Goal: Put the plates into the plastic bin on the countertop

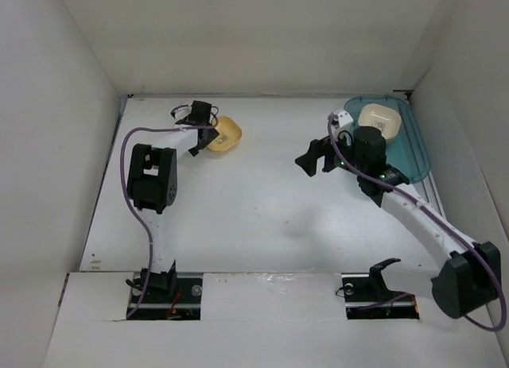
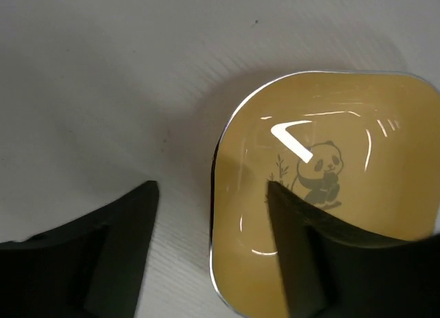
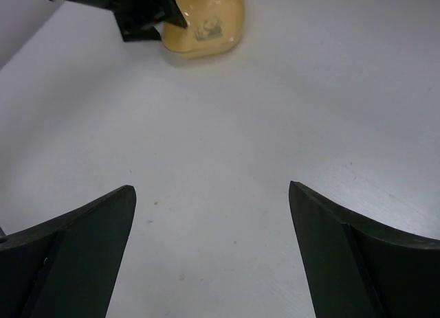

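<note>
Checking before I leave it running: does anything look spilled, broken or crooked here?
Nothing stands out. The yellow dish sits flat and whole on the counter; the cream dish lies inside the blue bin.

The left arm reaches toward the far-left corner of the desk [image 1: 262, 217], its end effector [image 2: 213, 194] angled down close to the surface with its fingers apart. The right arm stretches along the right edge, its end effector [image 3: 212, 194] facing left with its fingers spread wide.
</note>
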Controlling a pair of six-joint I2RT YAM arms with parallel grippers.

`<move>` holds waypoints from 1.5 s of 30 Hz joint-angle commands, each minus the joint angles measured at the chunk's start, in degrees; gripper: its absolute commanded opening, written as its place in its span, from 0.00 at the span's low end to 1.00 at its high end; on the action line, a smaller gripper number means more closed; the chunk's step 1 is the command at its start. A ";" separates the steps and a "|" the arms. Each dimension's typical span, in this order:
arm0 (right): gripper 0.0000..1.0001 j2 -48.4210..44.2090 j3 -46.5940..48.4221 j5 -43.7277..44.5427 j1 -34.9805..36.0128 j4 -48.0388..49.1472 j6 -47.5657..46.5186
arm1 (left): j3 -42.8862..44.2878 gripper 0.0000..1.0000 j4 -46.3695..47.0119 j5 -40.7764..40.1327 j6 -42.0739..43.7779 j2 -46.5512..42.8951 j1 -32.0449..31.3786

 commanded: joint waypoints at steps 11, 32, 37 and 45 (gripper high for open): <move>0.98 -6.84 1.88 7.22 6.39 -1.45 -6.32 | -2.37 0.00 -3.96 -1.41 2.42 -8.67 -3.57; 0.95 9.34 11.38 0.73 8.08 5.93 -1.84 | -16.99 0.00 -7.12 -3.44 5.41 -41.22 -23.01; 0.95 9.86 12.61 1.44 8.08 5.93 -1.31 | -18.14 0.00 -5.81 -2.21 5.41 -43.23 -23.01; 0.95 12.58 14.02 1.26 8.08 6.46 0.26 | -18.93 0.00 -5.80 -1.16 5.94 -44.47 -23.01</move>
